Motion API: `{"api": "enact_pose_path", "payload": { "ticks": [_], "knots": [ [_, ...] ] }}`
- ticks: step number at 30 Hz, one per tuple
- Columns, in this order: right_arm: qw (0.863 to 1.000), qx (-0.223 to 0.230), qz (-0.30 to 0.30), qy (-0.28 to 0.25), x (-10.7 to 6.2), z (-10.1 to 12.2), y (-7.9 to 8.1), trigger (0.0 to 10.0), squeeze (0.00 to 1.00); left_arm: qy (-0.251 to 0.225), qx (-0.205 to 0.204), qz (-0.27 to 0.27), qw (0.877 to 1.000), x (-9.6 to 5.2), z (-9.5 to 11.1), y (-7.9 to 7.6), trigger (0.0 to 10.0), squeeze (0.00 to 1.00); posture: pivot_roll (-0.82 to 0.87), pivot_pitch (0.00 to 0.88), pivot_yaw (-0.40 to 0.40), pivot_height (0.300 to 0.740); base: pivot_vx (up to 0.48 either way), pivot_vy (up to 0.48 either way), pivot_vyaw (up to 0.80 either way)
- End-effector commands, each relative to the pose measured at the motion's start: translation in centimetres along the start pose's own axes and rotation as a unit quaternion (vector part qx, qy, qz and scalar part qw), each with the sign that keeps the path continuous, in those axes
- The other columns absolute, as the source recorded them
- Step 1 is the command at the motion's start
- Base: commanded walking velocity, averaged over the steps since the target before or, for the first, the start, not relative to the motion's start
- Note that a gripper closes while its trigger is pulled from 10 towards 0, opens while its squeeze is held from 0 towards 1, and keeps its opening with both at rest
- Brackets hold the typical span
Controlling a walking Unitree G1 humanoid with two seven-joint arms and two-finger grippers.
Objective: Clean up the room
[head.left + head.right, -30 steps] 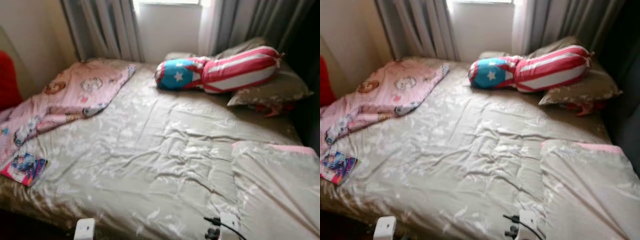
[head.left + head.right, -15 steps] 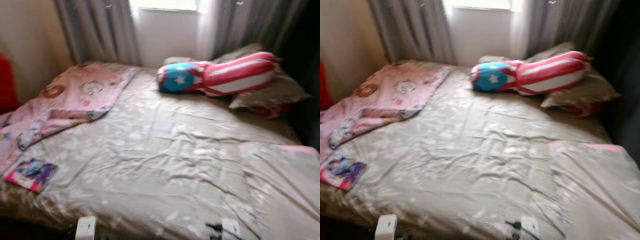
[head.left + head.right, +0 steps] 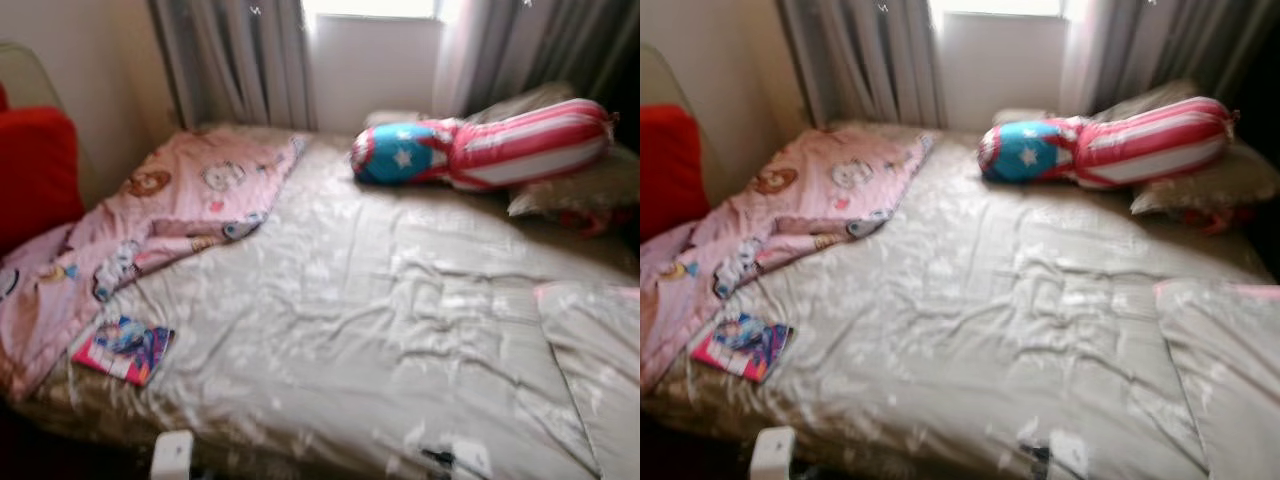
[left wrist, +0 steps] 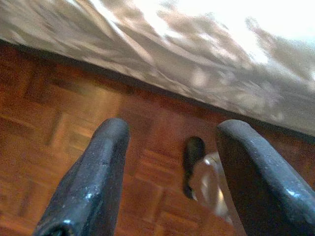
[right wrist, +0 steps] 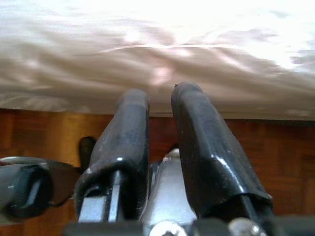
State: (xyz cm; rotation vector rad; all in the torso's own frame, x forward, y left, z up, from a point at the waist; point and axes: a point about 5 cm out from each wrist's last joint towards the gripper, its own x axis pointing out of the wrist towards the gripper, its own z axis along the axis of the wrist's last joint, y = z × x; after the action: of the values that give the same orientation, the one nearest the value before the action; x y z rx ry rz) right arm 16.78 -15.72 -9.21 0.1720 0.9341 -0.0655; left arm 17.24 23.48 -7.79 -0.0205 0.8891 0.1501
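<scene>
Left pincer point(image 4: 170, 177) hangs low beside the bed with its two black fingers point(image 4: 91, 182) spread wide, nothing between them, just parquet floor point(image 4: 59, 123) and the draped edge of the beige bedspread point(image 4: 206, 64) beyond. Up on the bed, going from the left: a red cushion point(image 3: 35, 170) leans against the wall at the far left, and a pink cartoon-print blanket point(image 3: 160, 215) lies bunched along the left side, running from the near-left corner up toward the curtains point(image 3: 235, 60). Just beside the blanket's near end, a small colourful book point(image 3: 125, 348) lies flat on the bedspread, close to the near-left edge. The middle of the bed is only wrinkled beige cover point(image 3: 380, 310). At the far side, right of centre, a stars-and-stripes bolster pillow point(image 3: 485, 150) lies across, blue starred end pointing left, resting partly on a grey-brown pillow point(image 3: 575, 190) at the far right. Something red pokes out under that pillow, too blurry to tell what. A folded-over flap of the cover with a pink edge point(image 3: 590, 340) sits at the near right. The right pincer point(image 5: 160, 142) also hangs by the bed edge over the floor, fingers nearly together with a narrow gap, gripping nothing.
</scene>
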Motion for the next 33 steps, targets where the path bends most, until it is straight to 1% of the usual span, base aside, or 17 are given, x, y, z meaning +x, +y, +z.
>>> {"api": "enact_pose_path", "payload": {
  "ticks": [1,33],
  "knots": [
    [1.0,0.001,-0.015,0.006,-0.2,-0.38,-1.09,10.0,0.0,0.001,0.0,-0.008,1.0,0.08,-0.03,-0.66,10.0,0.0,0.02,0.0,-0.001,0.74,0.0,0.48,0.0],
    [1.0,-0.006,-0.009,0.012,-0.2,-0.53,-0.95,10.0,0.0,0.001,-0.004,-0.007,1.0,0.09,-0.01,-0.63,10.0,0.0,0.02,0.0,-0.006,0.74,0.0,0.48,0.0]
  ]
}}
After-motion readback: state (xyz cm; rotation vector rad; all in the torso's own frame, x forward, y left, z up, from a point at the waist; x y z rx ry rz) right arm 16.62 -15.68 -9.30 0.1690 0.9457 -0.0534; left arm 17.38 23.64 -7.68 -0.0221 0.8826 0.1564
